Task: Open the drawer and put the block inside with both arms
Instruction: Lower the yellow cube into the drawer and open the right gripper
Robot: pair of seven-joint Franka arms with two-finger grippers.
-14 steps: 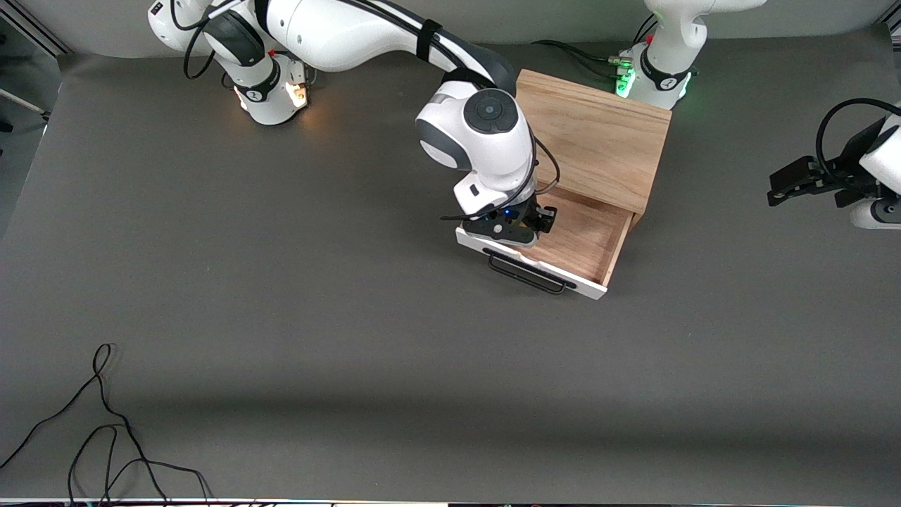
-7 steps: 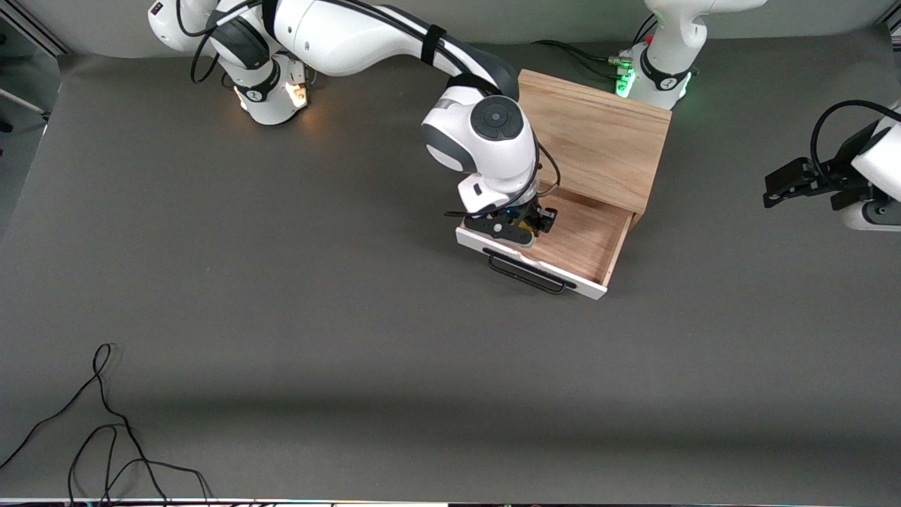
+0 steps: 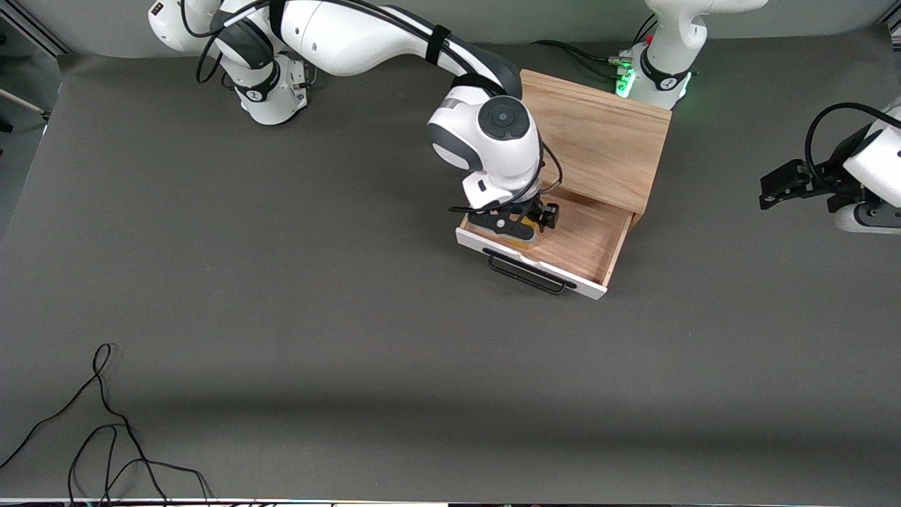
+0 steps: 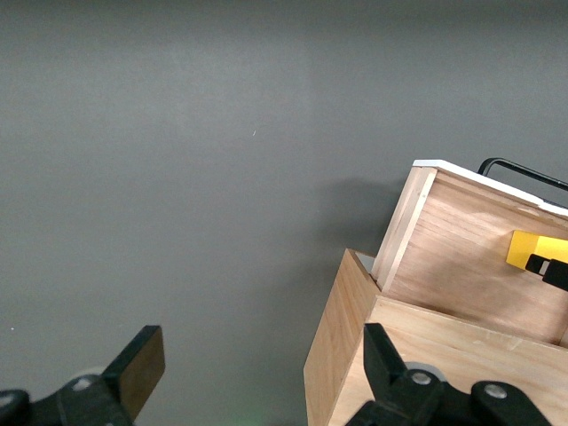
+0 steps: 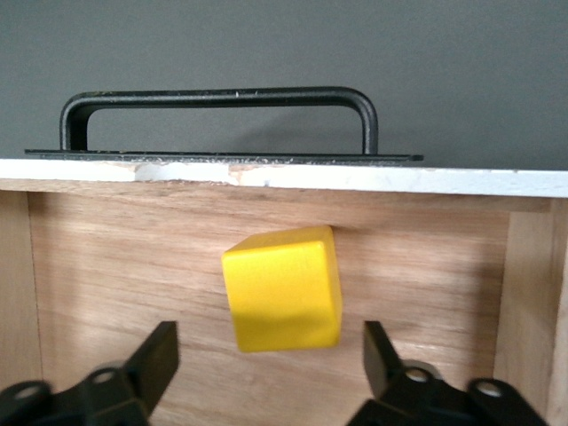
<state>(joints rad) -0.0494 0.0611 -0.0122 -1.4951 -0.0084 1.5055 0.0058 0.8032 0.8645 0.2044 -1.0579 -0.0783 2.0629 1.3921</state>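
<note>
Drawer (image 4: 461,248) pulled out — block (image 4: 535,250) inside; left fingers (image 4: 142,368) spread.

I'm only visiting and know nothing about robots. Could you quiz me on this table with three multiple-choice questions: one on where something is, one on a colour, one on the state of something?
1. Where is the block?
A. On top of the wooden box
B. On the floor of the open drawer, close to its front panel
C. On the grey table beside the cable

2. What colour is the drawer's handle?
A. Black
B. Red
C. Silver

3. How is the right gripper?
A. Shut on the block
B. Shut on the handle
C. Open, a finger on each side of the block

Answers:
1 B, the right wrist view shows it lying on the wood of the drawer.
2 A, the bar is black against the white panel.
3 C, gaps show between both fingers and the cube.
</note>
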